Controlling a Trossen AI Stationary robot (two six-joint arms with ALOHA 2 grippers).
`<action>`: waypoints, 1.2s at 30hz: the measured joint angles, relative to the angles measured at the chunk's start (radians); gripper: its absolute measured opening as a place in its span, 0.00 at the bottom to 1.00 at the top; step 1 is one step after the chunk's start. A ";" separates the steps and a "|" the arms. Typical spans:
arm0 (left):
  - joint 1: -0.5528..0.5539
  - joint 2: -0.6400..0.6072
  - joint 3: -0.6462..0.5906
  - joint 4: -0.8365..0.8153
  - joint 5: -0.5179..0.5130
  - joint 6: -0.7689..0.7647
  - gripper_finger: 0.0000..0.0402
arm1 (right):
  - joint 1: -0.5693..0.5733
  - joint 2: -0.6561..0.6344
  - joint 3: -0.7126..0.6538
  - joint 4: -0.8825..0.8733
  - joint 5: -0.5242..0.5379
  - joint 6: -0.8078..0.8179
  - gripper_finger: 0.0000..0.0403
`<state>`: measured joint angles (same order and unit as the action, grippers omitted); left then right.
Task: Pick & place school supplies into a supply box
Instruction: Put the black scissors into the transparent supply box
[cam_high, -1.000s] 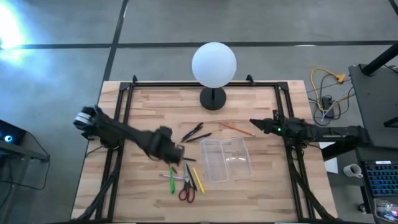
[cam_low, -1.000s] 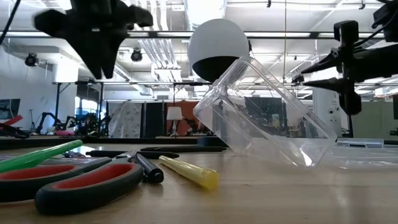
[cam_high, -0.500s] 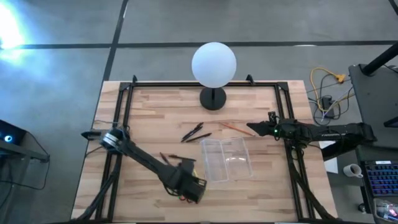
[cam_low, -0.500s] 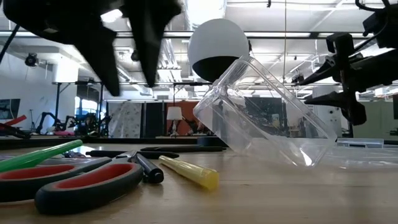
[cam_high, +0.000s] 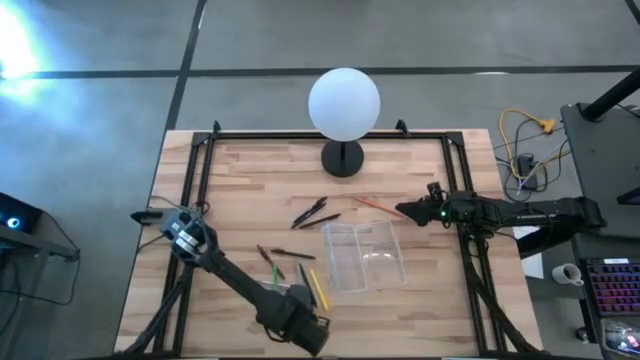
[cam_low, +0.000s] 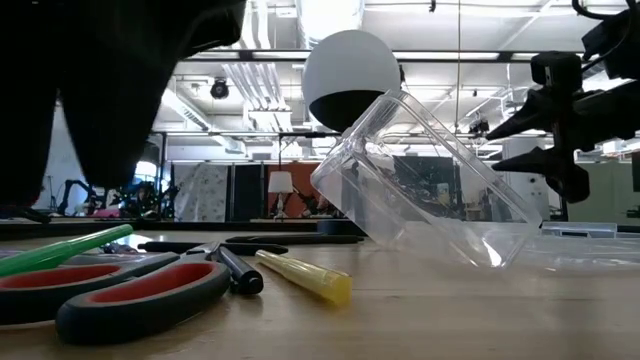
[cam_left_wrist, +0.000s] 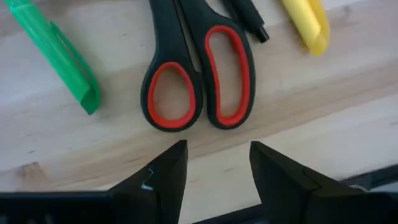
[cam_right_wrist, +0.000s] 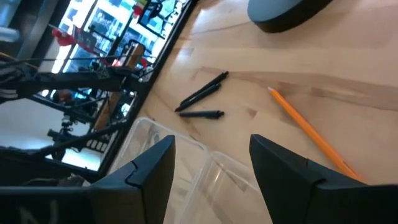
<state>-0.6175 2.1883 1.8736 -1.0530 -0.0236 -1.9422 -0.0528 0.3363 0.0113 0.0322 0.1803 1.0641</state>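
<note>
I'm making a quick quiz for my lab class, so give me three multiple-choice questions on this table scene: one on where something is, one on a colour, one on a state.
1. Where is the left gripper?
A. over the lamp
B. at the table's near edge, by the scissors
C. inside the supply box

2. What colour lines the scissors' handle loops?
A. red
B. blue
C. white

3. How is the supply box?
A. shut and upright
B. open, lid folded out
C. stacked on the lamp base

Answers:
1 B, the left wrist view shows the scissors' handles just ahead of its open jaws.
2 A, both loops are rimmed red.
3 B, the high view shows two clear halves lying side by side, with nothing seen inside.

The right gripper waits, jaws open, by the orange pencil.
</note>
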 joint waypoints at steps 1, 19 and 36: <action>0.001 0.000 -0.002 0.003 -0.002 -0.004 0.40 | 0.000 0.000 0.002 -0.007 -0.001 -0.004 0.49; 0.051 0.000 -0.154 0.215 -0.001 -0.033 0.40 | 0.000 0.002 0.231 -0.314 0.085 -0.208 0.49; 0.062 -0.007 -0.254 0.163 0.109 -0.115 0.16 | 0.000 0.001 0.253 -0.375 0.140 -0.204 0.49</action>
<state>-0.5553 2.1814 1.6192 -0.8905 0.0855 -2.0573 -0.0532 0.3374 0.2638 -0.3427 0.3206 0.8597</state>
